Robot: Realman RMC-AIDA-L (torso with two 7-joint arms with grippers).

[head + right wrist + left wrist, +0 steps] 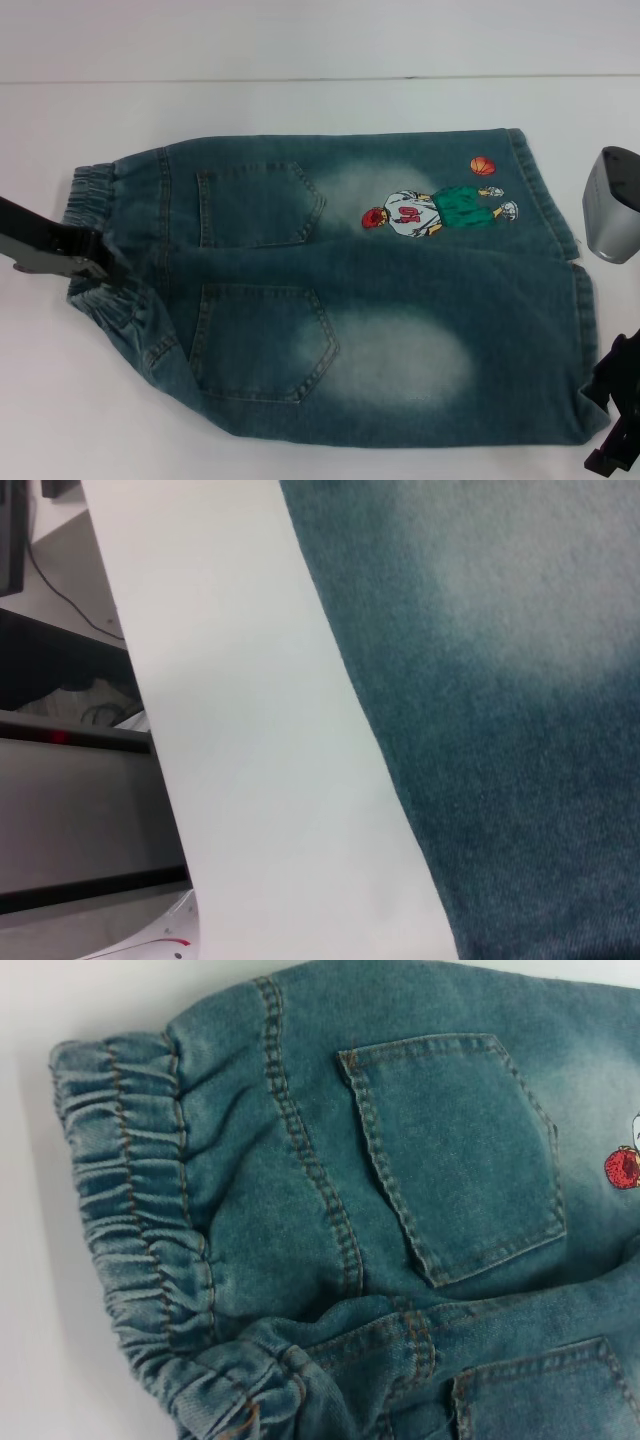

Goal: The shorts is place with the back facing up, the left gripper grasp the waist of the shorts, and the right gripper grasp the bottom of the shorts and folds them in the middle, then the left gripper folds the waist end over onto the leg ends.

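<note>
The faded denim shorts (340, 300) lie flat on the white table, back up, showing both patch pockets and the basketball cartoon (435, 208). The gathered waist (88, 195) is at the left and the leg ends (560, 230) are at the right. My left gripper (100, 268) sits at the middle of the waist, where the band bunches around its tip, and it is shut on the band. The left wrist view shows the wrinkled waist (130, 1190) and a raised crease beside one pocket (460, 1150). My right gripper (612, 425) hangs by the near corner of the leg ends.
A grey rounded housing (612, 205) stands at the right beside the far leg hem. The right wrist view shows denim (500, 680), the white table (250, 730) with its edge, and dark furniture with a cable (60, 590) beyond it.
</note>
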